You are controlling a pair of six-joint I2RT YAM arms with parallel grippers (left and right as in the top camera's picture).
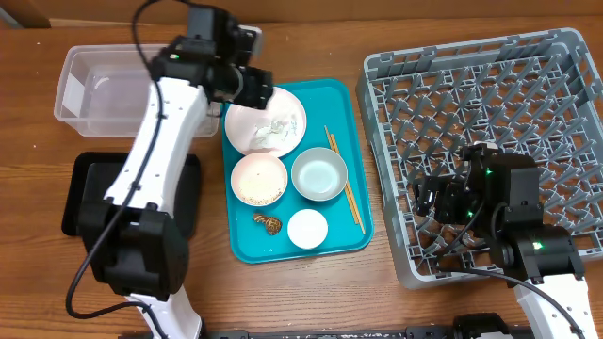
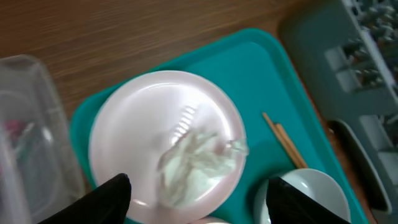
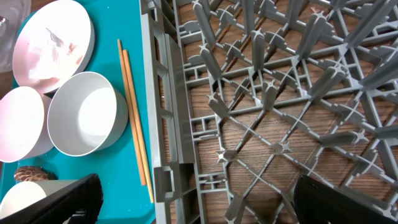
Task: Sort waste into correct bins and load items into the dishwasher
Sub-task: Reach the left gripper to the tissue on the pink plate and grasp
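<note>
Here, from overhead, the left gripper [image 1: 247, 87] hangs over the far-left corner of the teal tray [image 1: 344, 104], above the far rim of the pale pink plate [image 1: 254, 132] that carries the tissue wad [image 1: 282, 125]. The clear tub [image 1: 71, 89] sits at the table's far-left corner and the black tray [image 1: 80, 198] lies by the left edge, half hidden under the arm. The right gripper [image 1: 431, 202] hovers over the near-left part of the dish rack [image 1: 528, 85].

In the left wrist view the jaws stand wide apart and empty, either side of the wad, which lies toward the plate's near side. If they close too low, they could scrape or tip the plate rather than pinch the wad. So light a wad may also slip free on the way to the tub. Faint streaks beside it may be rice grains, though blur makes that uncertain; these would scatter if the plate is nudged.

In the right wrist view the jaws are likewise apart and hold nothing, straddling the rack's left wall. The chopsticks [image 3: 134, 118] lie flat along the tray's right edge. They are thin and close to the rim, so a reach for them could catch the rack wall or roll them away.
</note>
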